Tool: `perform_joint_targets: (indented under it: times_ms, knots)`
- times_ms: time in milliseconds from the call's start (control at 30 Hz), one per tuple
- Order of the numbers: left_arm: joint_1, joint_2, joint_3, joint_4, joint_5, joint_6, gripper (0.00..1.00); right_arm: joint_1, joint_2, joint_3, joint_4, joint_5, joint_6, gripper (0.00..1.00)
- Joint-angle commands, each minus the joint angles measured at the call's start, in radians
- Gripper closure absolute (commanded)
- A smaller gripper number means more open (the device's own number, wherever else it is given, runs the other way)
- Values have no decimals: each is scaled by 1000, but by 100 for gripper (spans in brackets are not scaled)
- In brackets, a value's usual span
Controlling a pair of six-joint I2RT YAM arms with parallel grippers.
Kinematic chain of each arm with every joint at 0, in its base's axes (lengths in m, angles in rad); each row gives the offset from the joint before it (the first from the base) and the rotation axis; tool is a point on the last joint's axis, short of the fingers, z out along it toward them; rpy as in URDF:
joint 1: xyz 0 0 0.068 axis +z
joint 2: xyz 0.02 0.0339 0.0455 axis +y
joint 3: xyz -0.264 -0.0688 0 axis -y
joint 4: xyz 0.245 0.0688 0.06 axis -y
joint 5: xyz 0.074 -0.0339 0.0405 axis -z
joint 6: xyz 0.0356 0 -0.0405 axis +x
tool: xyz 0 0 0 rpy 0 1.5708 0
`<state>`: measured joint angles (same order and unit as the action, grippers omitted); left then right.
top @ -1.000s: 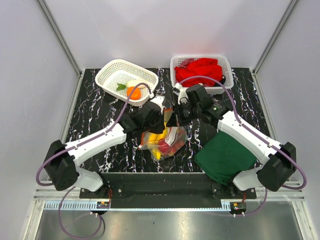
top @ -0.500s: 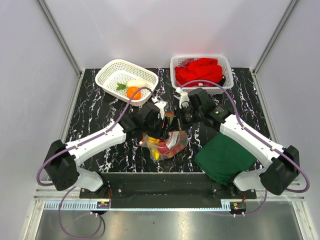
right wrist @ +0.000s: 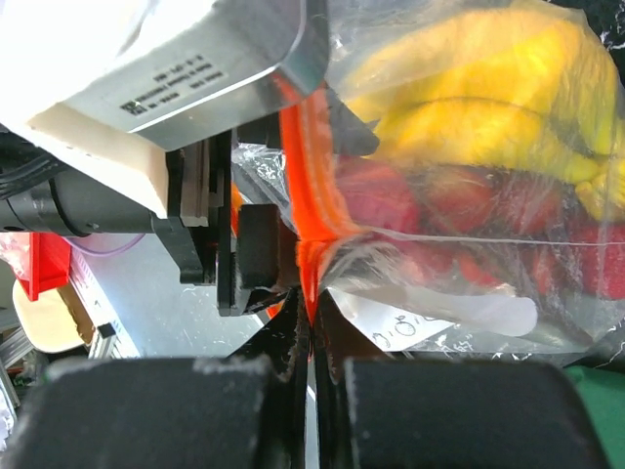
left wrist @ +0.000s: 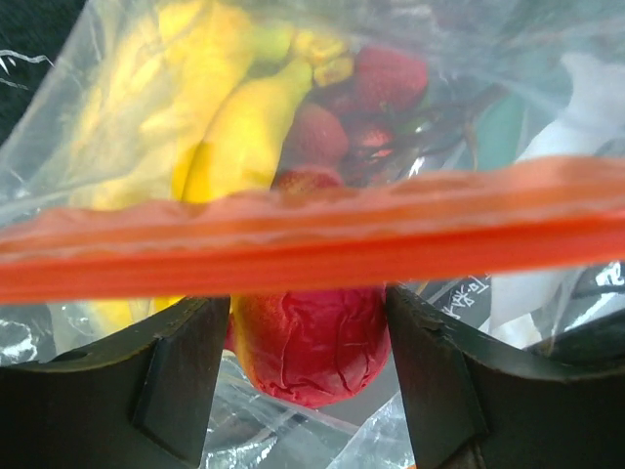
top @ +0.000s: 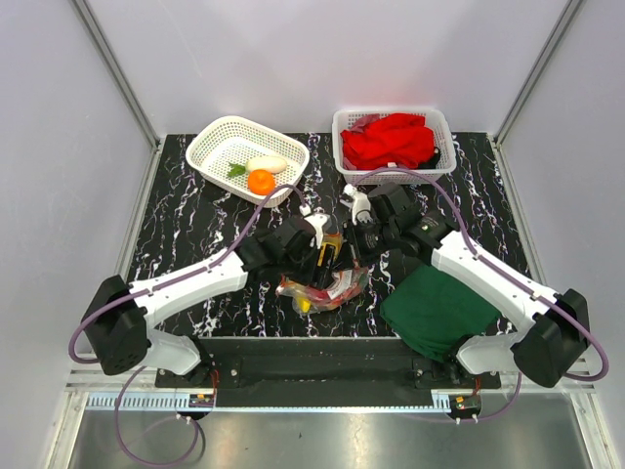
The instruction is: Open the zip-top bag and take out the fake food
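- Nearest you, the dark green cloth (top: 435, 308) lies just right of the work. It plays no part in this.
- The zip-top bag (top: 327, 285) sits mid-table between your two arms, with fake food (left wrist: 234, 137) inside it: bananas and a red apple (left wrist: 312, 342).
- Your right gripper (right wrist: 311, 327) is pinched tight on the orange zip strip (right wrist: 305, 186). Your left gripper (left wrist: 311, 327) has its fingers apart, and the strip crosses just above them.
- I judge you are at the removing step. Next, the left should close on the red apple, then lift it out of the bag.
- A white label (left wrist: 469, 288) on the bag and a sticker (right wrist: 186, 83) on the left gripper's body carry print, seemingly too fine to read.
- Farthest off, the white basket (top: 200, 149) holds an orange (top: 261, 182) and a pale piece.
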<state>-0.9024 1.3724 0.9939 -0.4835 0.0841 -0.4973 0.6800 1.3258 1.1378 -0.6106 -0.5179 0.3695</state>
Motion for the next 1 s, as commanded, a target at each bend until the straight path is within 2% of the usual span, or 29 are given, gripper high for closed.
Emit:
perform_joint_targets:
  times_ms: [0, 333, 367, 400, 533, 600, 633, 667, 700, 967]
  knots:
    - [-36, -33, -35, -9, 63, 3, 32, -7, -19, -13, 101, 55, -15, 100]
    - [-69, -50, -132, 91, 85, -50, 35, -7, -36, -58, 118, 55, -9, 100]
    - [-69, -58, -133, 92, 82, -55, 38, -7, -34, -61, 121, 53, -10, 100]
    - [-70, -61, -135, 91, 69, -56, 48, -7, -33, -65, 123, 55, -9, 100]
    - [-75, -90, -124, 92, 22, -60, 73, -7, -36, -76, 129, 52, -3, 100]
    - [-75, -108, -107, 94, -16, -58, 80, -7, -45, -79, 130, 52, 2, 100]
    - [-75, -117, -100, 94, -29, -50, 89, -7, -51, -81, 133, 52, 2, 100]
    - [-75, -128, -84, 92, -59, -47, 92, -7, -54, -81, 135, 50, 3, 100]
    - [-75, -134, -75, 88, -79, -40, 99, -7, -60, -81, 137, 48, 3, 100]
    - [-81, -217, -15, 143, -361, 65, 100, -7, -62, -79, 161, 24, 11, 100]
